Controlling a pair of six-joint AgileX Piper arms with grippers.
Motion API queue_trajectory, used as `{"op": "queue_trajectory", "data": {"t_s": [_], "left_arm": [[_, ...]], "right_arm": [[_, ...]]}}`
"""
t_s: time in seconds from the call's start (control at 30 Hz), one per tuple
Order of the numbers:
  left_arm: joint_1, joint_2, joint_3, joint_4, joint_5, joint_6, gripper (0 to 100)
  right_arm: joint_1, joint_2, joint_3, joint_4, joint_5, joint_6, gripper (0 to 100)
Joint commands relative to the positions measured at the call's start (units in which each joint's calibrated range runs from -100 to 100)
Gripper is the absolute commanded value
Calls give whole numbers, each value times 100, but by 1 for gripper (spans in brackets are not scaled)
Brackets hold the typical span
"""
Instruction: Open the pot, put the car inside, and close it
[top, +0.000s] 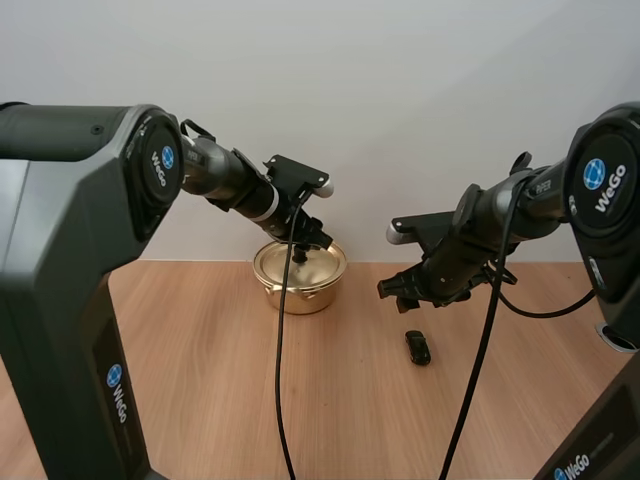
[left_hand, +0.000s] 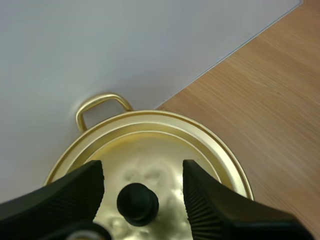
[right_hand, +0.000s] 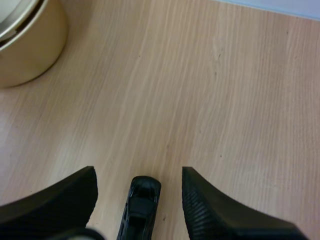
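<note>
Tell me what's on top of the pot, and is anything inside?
The gold lid sits on the pot, black knob upward, with the open left gripper straddling the knob. The inside is covered by the lid, so its contents cannot be seen.

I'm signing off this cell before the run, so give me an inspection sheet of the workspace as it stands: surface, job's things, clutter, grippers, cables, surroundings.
surface: wooden table
job's things: gold pot near the wall, its lid on, with a black knob; small black car flat on the table, apart from the pot, on the right arm's side
clutter: nothing seen
grippers: left gripper open, fingers either side of the knob, not touching it; right gripper open, over the car
cables: nothing seen beyond the rig's own
surroundings: plain light wall behind the table
</note>
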Motion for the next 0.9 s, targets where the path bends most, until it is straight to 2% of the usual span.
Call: {"op": "queue_trajectory", "data": {"t_s": [0.0,0.87], "left_arm": [[-4,94,-69,7,30,-18,78],[-4,439,-116,221,-367,-27,78]], "right_arm": [[4,-2,-8,4,26,-2,84],[4,738,-8,-9,847,29,84]]}}
